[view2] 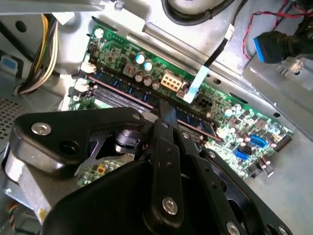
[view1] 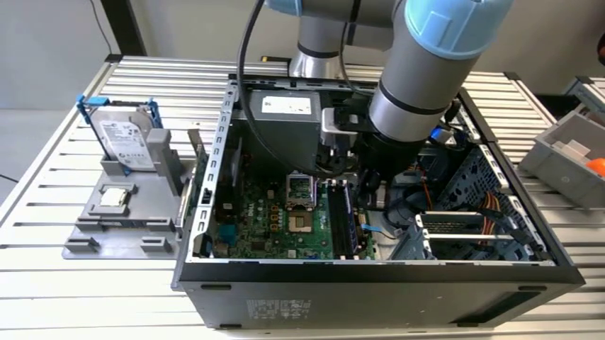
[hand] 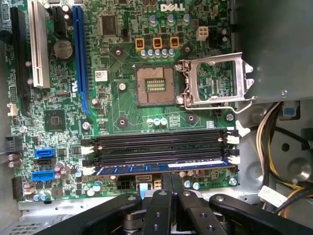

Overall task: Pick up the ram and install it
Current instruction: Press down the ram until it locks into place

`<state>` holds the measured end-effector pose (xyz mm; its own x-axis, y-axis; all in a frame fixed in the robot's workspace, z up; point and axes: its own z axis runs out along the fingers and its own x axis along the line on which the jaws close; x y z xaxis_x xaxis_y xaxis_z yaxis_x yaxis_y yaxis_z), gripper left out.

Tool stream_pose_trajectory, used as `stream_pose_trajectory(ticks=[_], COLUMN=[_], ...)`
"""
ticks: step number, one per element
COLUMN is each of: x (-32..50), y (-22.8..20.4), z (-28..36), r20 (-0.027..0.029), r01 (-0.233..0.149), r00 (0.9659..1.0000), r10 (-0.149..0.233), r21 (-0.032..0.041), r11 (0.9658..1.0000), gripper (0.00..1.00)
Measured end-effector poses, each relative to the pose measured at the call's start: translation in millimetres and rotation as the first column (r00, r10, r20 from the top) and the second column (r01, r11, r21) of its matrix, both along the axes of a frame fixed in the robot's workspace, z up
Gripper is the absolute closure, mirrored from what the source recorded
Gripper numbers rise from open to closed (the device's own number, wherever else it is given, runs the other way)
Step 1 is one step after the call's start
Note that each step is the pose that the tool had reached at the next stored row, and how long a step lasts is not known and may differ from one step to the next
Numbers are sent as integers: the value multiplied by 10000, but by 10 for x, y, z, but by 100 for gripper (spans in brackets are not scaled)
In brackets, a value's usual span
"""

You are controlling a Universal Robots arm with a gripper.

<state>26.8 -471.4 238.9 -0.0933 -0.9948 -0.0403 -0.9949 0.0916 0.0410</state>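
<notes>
In the exterior view, my arm (view1: 416, 78) reaches down into the open computer case (view1: 378, 276), with my gripper (view1: 364, 180) low over the memory slots (view1: 342, 212) on the green motherboard (view1: 274, 227). From here I cannot tell whether my fingers are clenched or released. One hard drive (view1: 126, 134) stands in a grey holder (view1: 123, 212) on the exterior view's left, and one small square chip (view1: 115, 197) lies on that holder.

In the second wrist view, my gripper (view2: 164, 115) has its black fingers (view2: 166, 132) pressed together, their tips meeting the top edge of the ram (view2: 146, 98). The ram is one long, narrow blue stick with a row of dark chips, standing on edge in a slot.

In the first wrist view, my gripper (hand: 173, 181) sits right at the ram (hand: 161, 169), which stands in the slot nearest my fingers. I count four parallel slots: three black ones bare, one filled by the blue stick. White latches (hand: 87, 151) mark the slot ends. One open processor socket (hand: 155, 85) sits beyond the slots, with one metal frame (hand: 212, 78) swung open beside it.
</notes>
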Motion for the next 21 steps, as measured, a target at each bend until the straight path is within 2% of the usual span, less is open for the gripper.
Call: stream_pose_trajectory(ticks=[2,5,7,11,14,16,19,21], x=[1,-7,-14,-30,-162,-204,-214,-214], y=[-29,-114,-133,-134,-134,-129,-50,-14], z=[-6,-29,-49,-48,-54,-55,-52,-48], r20=[1,0,2,0,65,77,80,80], r01=[-2,-1,0,-1,-2,0,-1,-1], r00=[10000,10000,10000,10000,10000,10000,10000,10000], r10=[2,1,0,1,2,0,1,1], r21=[-3,-5,-1,-4,4,15,16,14], r11=[10000,10000,10000,10000,10000,10000,10000,10000], gripper=[100,100,100,100,100,100,100,100])
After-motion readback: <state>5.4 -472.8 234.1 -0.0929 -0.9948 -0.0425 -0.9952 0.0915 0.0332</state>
